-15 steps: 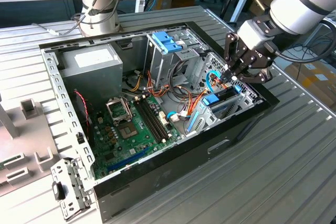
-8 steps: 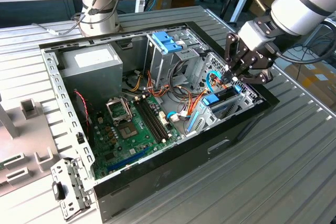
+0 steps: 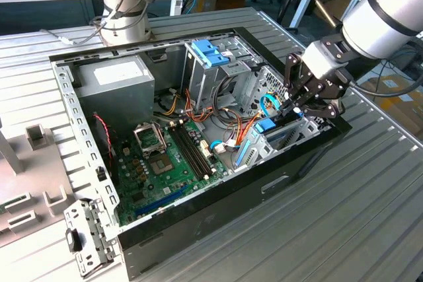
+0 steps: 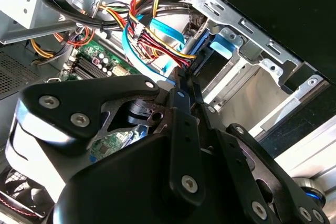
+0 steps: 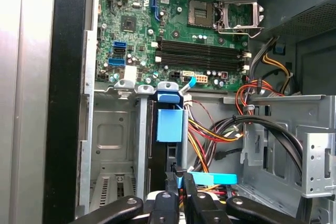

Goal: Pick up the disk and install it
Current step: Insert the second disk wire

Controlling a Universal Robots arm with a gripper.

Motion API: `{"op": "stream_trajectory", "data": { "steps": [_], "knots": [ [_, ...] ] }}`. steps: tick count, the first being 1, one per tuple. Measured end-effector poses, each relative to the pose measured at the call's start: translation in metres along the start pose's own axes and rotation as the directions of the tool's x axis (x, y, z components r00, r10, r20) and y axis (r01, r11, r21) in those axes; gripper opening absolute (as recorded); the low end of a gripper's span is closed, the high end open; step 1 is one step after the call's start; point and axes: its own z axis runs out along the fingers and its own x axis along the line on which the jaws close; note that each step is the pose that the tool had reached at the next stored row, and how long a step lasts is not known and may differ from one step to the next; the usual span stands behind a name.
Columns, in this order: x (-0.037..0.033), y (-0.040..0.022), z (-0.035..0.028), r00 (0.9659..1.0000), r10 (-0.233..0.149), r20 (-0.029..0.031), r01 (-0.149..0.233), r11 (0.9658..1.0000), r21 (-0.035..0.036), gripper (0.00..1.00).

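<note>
steel slat table (image 3: pixel 370 183), open black pc case (image 3: pixel 218 209) lying on it. going across the exterior view from its left: grey power-supply box (image 3: pixel 122 77) in the far corner, green motherboard (image 3: pixel 165 163) on the case floor, a drive cage with a bright blue latch (image 3: pixel 210 53), then my gripper (image 3: pixel 291 111) at the exterior view's right end of the case, over the lower drive bay (image 3: pixel 261 150).

key relation: the disk (image 3: pixel 289 135) looks to be in that bay already, directly ahead of my fingertips. it reads as a dark slab standing on edge between the bay's metal walls. in the first wrist view the disk (image 5: pixel 170 153) sits under a blue plastic tab (image 5: pixel 169 124), in line with the gripper (image 5: pixel 180 179). my read is that its long axis runs along the slot, the same way i point. label isn't visible, so that id is a judgement.

gripper (image 4: pixel 182 80): fingers pressed together, at most a sliver of gap in both wrist views. far too narrow to be clamping the drive body. tips sit at the near edge of the disk, touching or just short of it, can't tell which. bundle of red, yellow and black wires (image 4: pixel 157 40) and a light blue flat cable (image 4: pixel 163 27) run close beside the tips, apart from them as far as i can see.
</note>
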Motion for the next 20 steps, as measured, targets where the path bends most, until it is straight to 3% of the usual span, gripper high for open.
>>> {"op": "stream_trajectory", "data": {
  "steps": [20],
  "knots": [
    [0.0005, 0.0, -0.0002, 1.0, 0.0, 0.0002, 0.0, 1.0, 0.0, 0.16]
  ]
}}
